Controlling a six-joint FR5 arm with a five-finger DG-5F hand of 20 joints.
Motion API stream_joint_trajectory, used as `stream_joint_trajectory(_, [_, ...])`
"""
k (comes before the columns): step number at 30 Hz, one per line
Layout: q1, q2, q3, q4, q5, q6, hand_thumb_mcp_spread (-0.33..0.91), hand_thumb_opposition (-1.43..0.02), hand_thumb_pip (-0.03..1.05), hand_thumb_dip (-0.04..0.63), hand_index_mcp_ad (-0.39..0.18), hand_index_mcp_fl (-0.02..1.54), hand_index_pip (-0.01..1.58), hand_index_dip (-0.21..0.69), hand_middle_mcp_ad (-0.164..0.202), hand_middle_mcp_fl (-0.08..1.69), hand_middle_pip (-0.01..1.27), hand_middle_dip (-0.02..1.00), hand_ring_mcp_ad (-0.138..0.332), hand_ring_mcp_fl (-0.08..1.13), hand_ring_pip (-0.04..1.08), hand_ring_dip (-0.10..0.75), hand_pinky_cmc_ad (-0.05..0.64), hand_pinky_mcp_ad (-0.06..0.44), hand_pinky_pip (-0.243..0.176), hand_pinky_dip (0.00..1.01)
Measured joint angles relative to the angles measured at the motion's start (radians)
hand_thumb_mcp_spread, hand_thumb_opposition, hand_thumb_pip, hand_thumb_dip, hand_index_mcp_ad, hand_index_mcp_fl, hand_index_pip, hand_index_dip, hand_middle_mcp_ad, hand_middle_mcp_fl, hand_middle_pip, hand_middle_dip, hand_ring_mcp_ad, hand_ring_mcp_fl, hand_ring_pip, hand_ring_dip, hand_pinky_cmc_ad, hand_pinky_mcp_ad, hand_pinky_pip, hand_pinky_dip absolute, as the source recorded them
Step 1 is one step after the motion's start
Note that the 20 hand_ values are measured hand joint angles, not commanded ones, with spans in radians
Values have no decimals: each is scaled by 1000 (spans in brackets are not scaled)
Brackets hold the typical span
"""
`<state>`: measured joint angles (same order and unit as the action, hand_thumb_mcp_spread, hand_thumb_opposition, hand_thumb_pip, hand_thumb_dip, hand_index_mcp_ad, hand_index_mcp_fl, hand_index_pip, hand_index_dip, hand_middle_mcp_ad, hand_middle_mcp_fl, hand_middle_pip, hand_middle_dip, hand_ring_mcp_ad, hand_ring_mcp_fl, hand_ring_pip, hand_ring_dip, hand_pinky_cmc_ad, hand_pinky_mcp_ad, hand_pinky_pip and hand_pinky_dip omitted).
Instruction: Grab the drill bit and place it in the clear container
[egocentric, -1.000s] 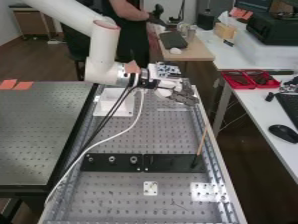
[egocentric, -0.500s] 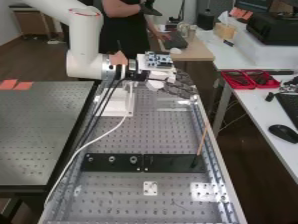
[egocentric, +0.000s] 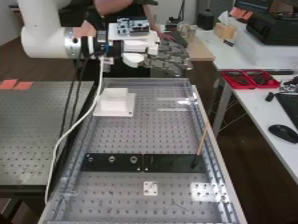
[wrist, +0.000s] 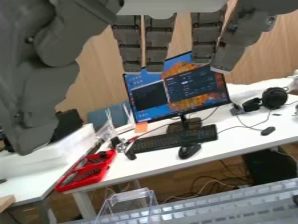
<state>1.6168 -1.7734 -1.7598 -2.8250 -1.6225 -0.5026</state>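
Raised over the bench's far end in the high view, the hand (egocentric: 166, 57) has its fingers extended toward the right, with nothing seen between them. In the wrist view the hand (wrist: 157, 42) shows straight, spread fingers and the thumb apart from them. The clear container (egocentric: 174, 109) stands on the perforated bench top, near its far right corner, below the hand and apart from it. In the wrist view the clear container (wrist: 130, 202) looks open-topped, at the bench's edge. I cannot make out a drill bit.
A white block on a base (egocentric: 114, 102) stands left of the container. Black plates (egocentric: 174, 163) cross the bench, with a thin wooden stick (egocentric: 202, 140) upright at their right end. Red trays (egocentric: 249, 79) and a mouse (egocentric: 284, 133) lie on the side table.
The arm and hand have risen and shifted left in the high view, away from the bench's far right corner. More of the white block and the clear container's area is now uncovered.
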Motion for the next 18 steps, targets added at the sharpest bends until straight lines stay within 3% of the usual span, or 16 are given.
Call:
stream_joint_trajectory(6, [-34, 43, -4, -23, 18, -21, 283, -663, 300, 52, -5, 86, 120, 360, 24, 54, 119, 188, 225, 30, 93, -7, 264, 182, -124, 473])
stream_joint_trajectory(18, [-51, 60, 15, -37, 1, -53, 288, -651, 276, 37, 2, 87, 105, 396, 24, 2, 124, 188, 232, 30, 93, -7, 265, 180, -140, 473])
